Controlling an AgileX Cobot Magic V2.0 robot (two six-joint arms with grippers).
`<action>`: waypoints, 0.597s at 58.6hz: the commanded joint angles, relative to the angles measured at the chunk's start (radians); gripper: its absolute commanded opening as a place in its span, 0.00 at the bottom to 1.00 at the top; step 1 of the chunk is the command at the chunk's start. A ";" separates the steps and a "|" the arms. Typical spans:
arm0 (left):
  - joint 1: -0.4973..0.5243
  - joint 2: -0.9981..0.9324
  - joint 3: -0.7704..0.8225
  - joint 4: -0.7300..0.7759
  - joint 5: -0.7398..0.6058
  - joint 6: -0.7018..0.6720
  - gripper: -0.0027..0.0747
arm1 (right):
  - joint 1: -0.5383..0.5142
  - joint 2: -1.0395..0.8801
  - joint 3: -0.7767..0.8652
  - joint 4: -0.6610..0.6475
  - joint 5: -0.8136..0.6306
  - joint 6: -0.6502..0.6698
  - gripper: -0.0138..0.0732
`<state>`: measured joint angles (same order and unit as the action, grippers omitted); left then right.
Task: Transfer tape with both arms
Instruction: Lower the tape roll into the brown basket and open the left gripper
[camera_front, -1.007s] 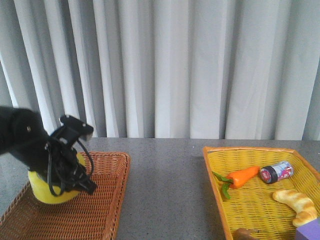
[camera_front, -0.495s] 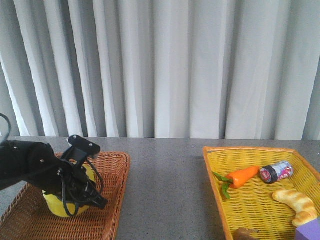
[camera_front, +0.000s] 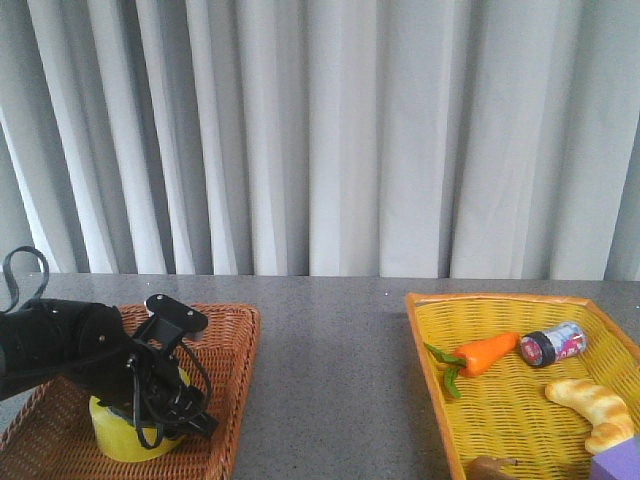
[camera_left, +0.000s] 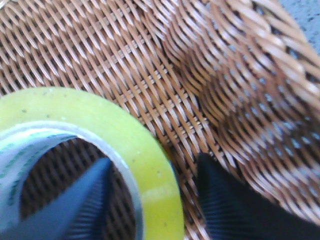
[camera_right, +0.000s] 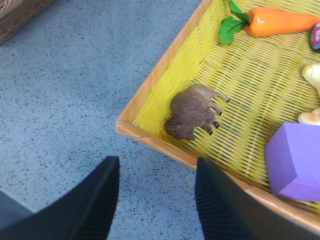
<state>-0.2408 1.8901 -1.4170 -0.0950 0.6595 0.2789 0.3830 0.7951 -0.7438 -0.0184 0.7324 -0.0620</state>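
Left wrist view: the left gripper (camera_left: 150, 200) had its fingers (camera_left: 85, 205) apart, straddling the wall of the tape (camera_left: 125, 155), one finger inside the core and the other outside the yellow roll; whether the pads touched the roll could not be told. The tape lay flat on the floor of the brown basket (camera_left: 225, 80). Right wrist view: the right gripper (camera_right: 152, 200) had its fingers (camera_right: 90, 205) apart with nothing between them, over the grey table (camera_right: 75, 75) just beside the near corner of the yellow basket (camera_right: 150, 90). Inside that corner lay a brown animal figure (camera_right: 192, 112), a purple block (camera_right: 295, 160) close by, and a carrot (camera_right: 280, 22) farther in. Front view: the left arm (camera_front: 90, 350) bent down into the brown basket at the near left, over the tape. The yellow basket sat well apart at the right, holding the carrot, a small can (camera_front: 552, 345) and a croissant (camera_front: 595, 410). Grey curtains (camera_front: 330, 130) hung behind the table.
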 joint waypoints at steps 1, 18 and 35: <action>0.000 -0.097 -0.030 -0.013 -0.036 -0.007 0.68 | -0.006 -0.005 -0.027 -0.004 -0.056 0.000 0.55; 0.000 -0.326 -0.030 -0.080 0.084 -0.008 0.71 | -0.006 -0.005 -0.027 -0.004 -0.056 0.000 0.55; 0.000 -0.586 0.012 -0.111 0.243 -0.024 0.71 | -0.006 -0.005 -0.027 -0.004 -0.056 0.000 0.55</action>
<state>-0.2408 1.4093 -1.4101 -0.1966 0.9137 0.2720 0.3830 0.7951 -0.7438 -0.0184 0.7333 -0.0620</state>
